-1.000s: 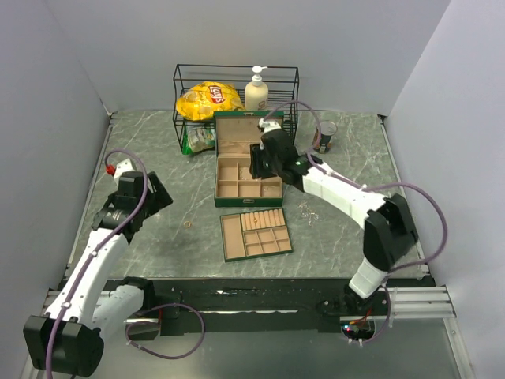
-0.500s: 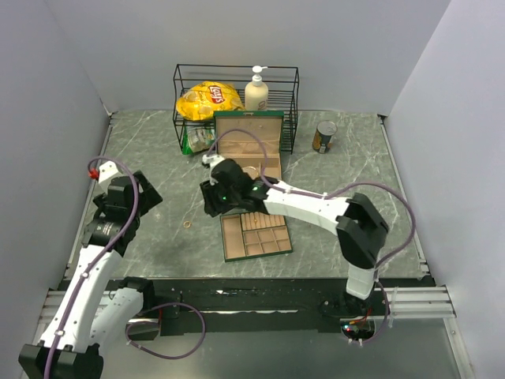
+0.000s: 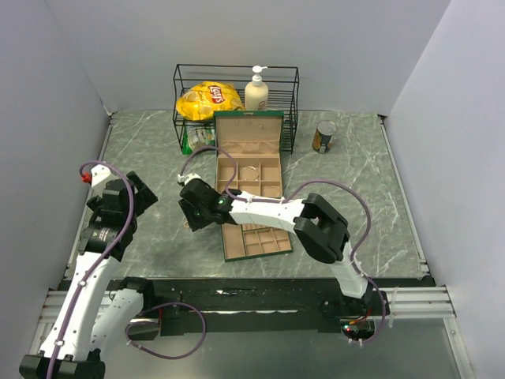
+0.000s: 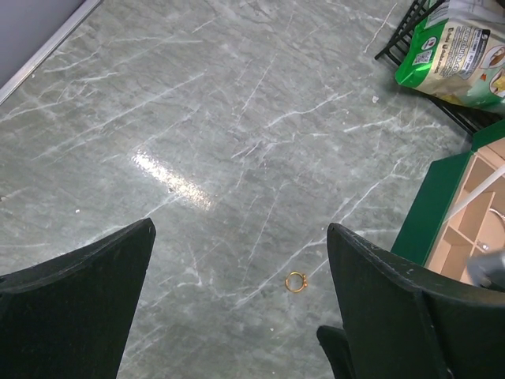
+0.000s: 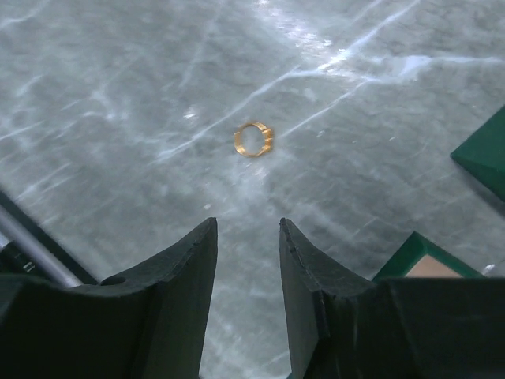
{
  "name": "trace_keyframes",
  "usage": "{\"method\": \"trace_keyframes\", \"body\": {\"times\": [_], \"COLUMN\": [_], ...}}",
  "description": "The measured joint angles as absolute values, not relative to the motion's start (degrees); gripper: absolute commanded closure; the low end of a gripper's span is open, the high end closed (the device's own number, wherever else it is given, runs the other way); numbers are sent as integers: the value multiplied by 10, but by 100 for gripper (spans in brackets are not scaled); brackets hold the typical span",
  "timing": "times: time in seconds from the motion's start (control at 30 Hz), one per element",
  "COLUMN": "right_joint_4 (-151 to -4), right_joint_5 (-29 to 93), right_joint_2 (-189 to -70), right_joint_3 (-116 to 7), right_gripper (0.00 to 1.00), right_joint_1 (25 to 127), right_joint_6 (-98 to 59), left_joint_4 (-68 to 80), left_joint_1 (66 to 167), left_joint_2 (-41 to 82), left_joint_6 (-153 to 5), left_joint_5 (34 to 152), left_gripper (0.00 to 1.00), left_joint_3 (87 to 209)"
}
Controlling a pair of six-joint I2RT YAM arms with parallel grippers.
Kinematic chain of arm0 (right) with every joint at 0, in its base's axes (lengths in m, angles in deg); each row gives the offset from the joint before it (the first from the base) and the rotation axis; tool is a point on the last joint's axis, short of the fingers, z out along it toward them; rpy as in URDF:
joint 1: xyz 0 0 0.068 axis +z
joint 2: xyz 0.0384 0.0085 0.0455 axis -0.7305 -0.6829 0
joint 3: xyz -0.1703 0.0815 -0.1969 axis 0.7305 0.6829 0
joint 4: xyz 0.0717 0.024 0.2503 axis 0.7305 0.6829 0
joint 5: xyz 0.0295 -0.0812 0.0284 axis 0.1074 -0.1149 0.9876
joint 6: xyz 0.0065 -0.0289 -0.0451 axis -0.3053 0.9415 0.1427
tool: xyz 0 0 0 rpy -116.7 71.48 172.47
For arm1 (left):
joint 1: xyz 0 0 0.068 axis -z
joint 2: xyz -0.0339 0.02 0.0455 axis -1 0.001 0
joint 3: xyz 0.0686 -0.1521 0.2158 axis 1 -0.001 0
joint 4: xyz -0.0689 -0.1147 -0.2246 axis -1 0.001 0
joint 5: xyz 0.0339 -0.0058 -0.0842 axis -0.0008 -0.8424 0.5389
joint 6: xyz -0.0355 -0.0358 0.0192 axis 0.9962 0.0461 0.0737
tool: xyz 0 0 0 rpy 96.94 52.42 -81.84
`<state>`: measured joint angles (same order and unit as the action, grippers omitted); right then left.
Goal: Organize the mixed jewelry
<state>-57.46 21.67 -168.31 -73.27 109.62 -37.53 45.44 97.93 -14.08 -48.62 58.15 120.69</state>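
Note:
A small gold ring (image 5: 253, 140) lies flat on the marble table, just ahead of my right gripper (image 5: 246, 225). That gripper hangs above the table, open by a narrow gap with nothing between its fingers. In the left wrist view the same ring (image 4: 296, 282) lies between the wide-open fingers of my left gripper (image 4: 241, 227), nearer the right one. From above, the right gripper (image 3: 192, 215) reaches far left and the left gripper (image 3: 126, 197) sits further left. A thin silvery bangle (image 3: 251, 169) rests in a compartment of the open green box (image 3: 248, 136).
The flat tan-lined tray (image 3: 230, 237) lies in front of the box, right beside the right gripper. Behind stand a wire rack (image 3: 235, 71) holding a yellow chip bag (image 3: 207, 99) and a soap bottle (image 3: 256, 91), a green snack bag (image 4: 458, 47) and a can (image 3: 324, 136).
My right arm swung left from over the green box to above the ring, and its jaws narrowed a little. My left arm drew back toward the left wall.

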Motion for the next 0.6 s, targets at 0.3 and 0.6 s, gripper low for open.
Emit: {"method": "trace_keyframes", "body": {"times": [0.3, 0.6], "right_joint_4": [-554, -541], "right_joint_5": [196, 193], "right_joint_2": [-1747, -1769], "right_joint_3": [-785, -836], "right_gripper": [57, 57], "right_joint_1": [1095, 1095], "right_joint_6": [-377, -377], "left_joint_4": [454, 454], "left_joint_1": [975, 975], "left_joint_2": [-169, -171], "left_joint_6": [-484, -484], "left_joint_5": [582, 582], "left_gripper": [4, 4], "left_joint_3": [1207, 1207]}}
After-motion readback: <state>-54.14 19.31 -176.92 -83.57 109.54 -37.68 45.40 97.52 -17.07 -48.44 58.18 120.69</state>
